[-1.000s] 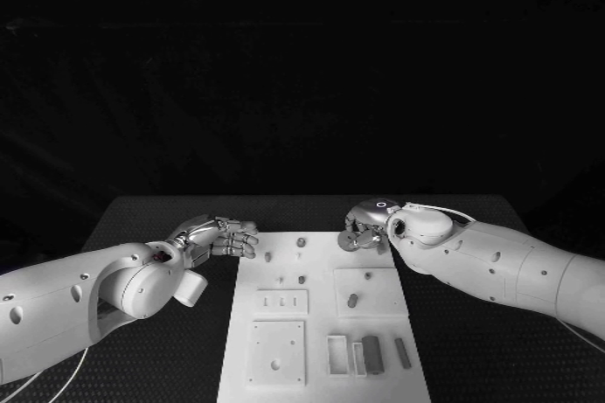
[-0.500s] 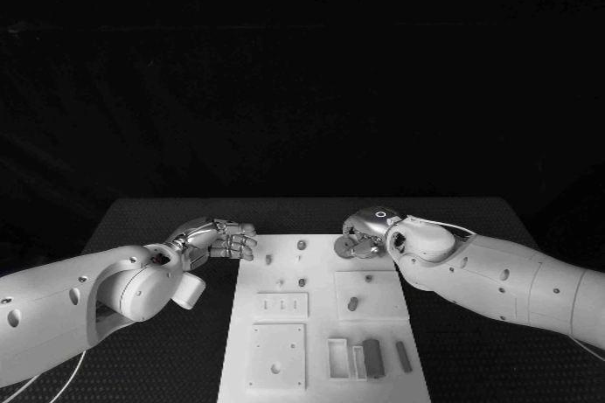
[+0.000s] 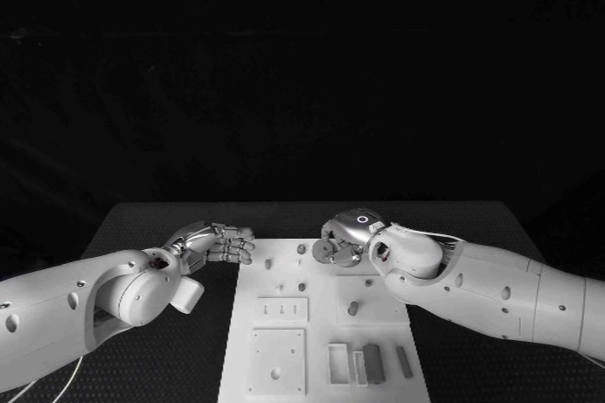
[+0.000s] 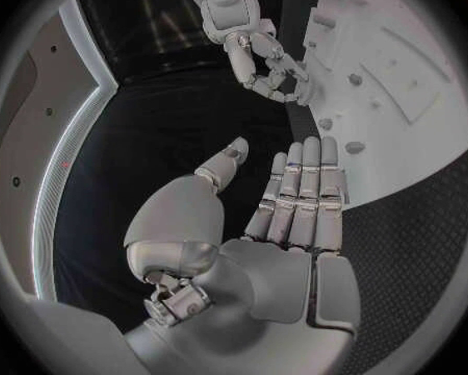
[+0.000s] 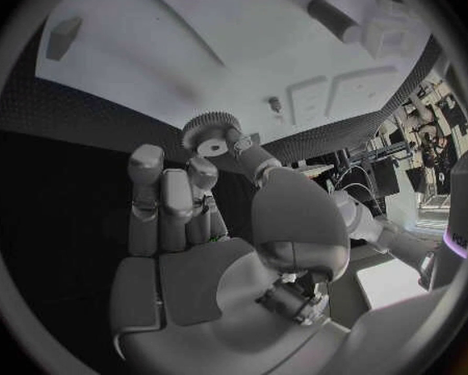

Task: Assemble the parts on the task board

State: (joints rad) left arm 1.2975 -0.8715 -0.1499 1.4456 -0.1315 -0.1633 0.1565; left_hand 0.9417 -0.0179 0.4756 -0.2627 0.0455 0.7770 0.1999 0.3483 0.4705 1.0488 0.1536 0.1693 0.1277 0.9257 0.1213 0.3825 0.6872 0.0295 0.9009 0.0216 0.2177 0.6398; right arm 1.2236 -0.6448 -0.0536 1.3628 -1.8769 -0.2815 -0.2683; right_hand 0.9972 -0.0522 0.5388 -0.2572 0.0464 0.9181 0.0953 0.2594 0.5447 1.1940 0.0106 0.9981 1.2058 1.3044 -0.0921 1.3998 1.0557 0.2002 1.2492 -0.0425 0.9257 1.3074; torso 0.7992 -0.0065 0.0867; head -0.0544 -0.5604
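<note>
The white task board (image 3: 316, 329) lies lengthwise in the middle of the black table. My right hand (image 3: 343, 242) hovers over the board's far end and pinches a small toothed gear (image 5: 211, 133) between thumb and a finger. In the left wrist view the same hand (image 4: 263, 65) hangs above the board (image 4: 400, 83). My left hand (image 3: 219, 243) sits just off the board's far left edge, holding nothing, its fingers (image 4: 301, 187) side by side and the thumb apart. Small pegs (image 3: 300, 286) stand in the board's far half.
Raised white blocks with slots (image 3: 282, 305) and a hole (image 3: 276, 357) occupy the board's near left. A grey bar (image 3: 373, 363) and a thin rod (image 3: 404, 359) lie at the near right beside a white frame (image 3: 339, 359). The dark table mat (image 3: 164, 359) surrounds the board.
My right hand has carried the gear leftward, from the board's far right corner to over the middle of its far end. The left hand has barely moved.
</note>
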